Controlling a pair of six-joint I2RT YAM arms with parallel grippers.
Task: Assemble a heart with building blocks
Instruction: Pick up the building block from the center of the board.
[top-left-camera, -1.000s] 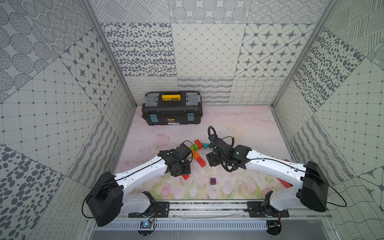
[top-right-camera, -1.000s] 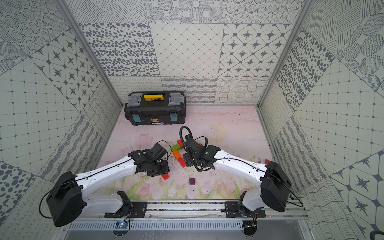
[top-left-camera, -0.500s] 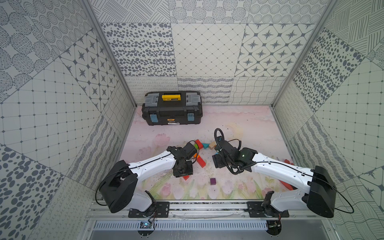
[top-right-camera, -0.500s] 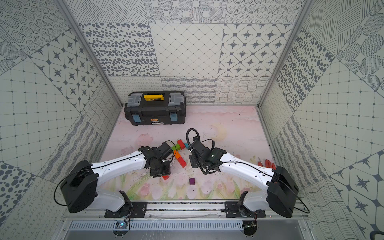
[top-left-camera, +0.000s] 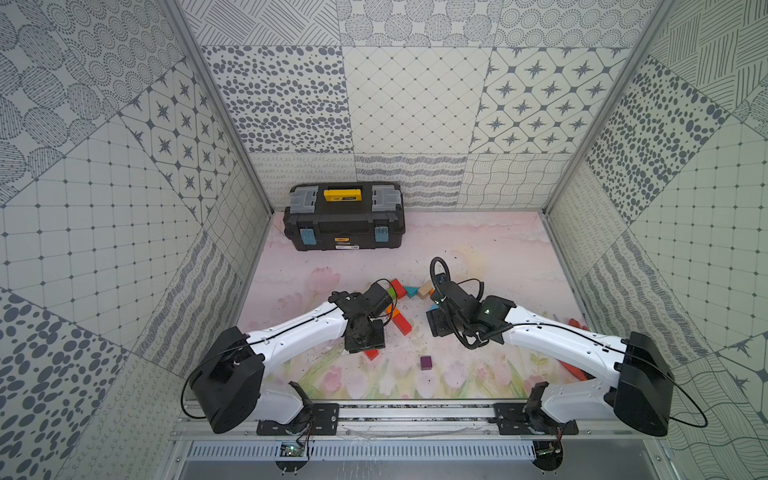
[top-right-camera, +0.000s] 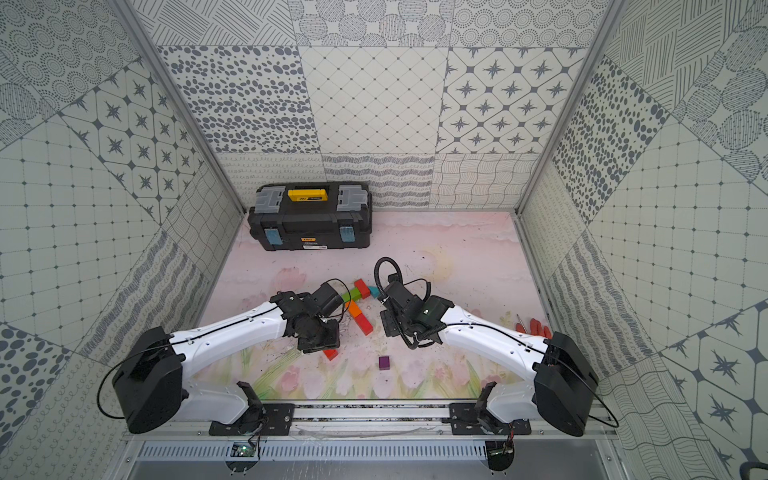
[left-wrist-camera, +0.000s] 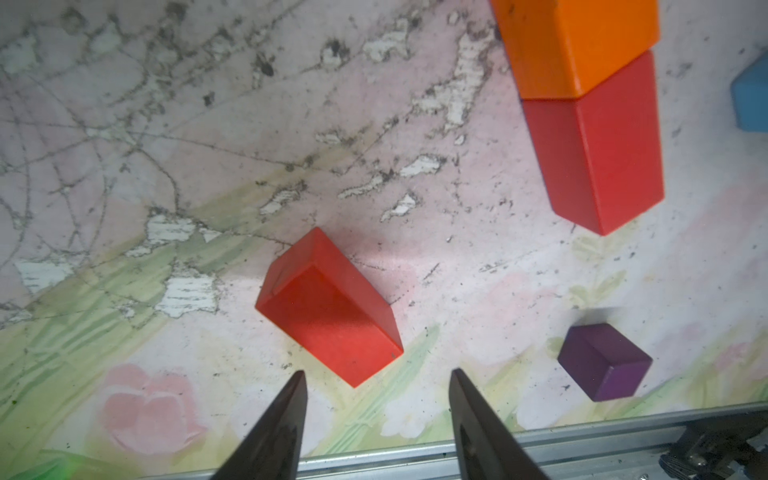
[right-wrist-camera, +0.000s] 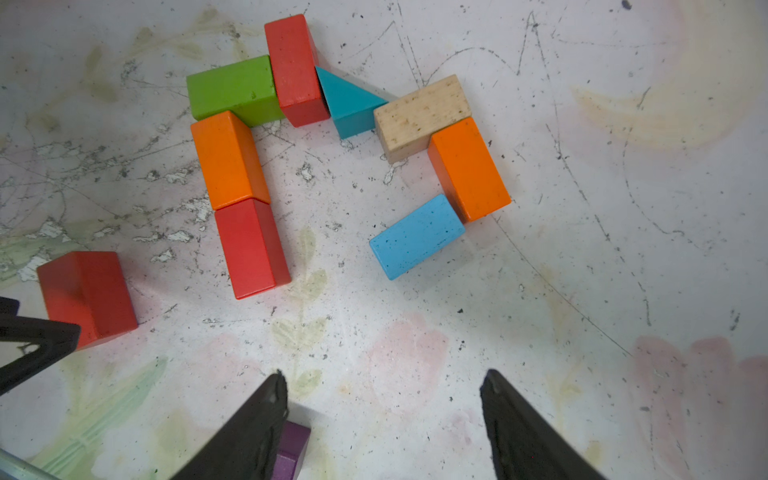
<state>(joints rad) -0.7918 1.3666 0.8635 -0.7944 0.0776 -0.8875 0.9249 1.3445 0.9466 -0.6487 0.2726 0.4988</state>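
Brick (left-wrist-camera: 328, 307), red and loose, just ahead of left gripper (left-wrist-camera: 377, 372), long axis skewed to the jaw gap; jaws part-open, empty. Right gripper (right-wrist-camera: 384, 374) wide, empty, farther off.

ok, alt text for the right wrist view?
Eight coloured blocks form an open-ended heart outline with a teal triangle as its notch; a loose red block and a purple cube lie apart from it. The right gripper hovers open and empty.

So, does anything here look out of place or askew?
One red block lies askew, apart from the heart, before the open left pincer. The purple cube also sits alone. The mat is scratched and peeling.
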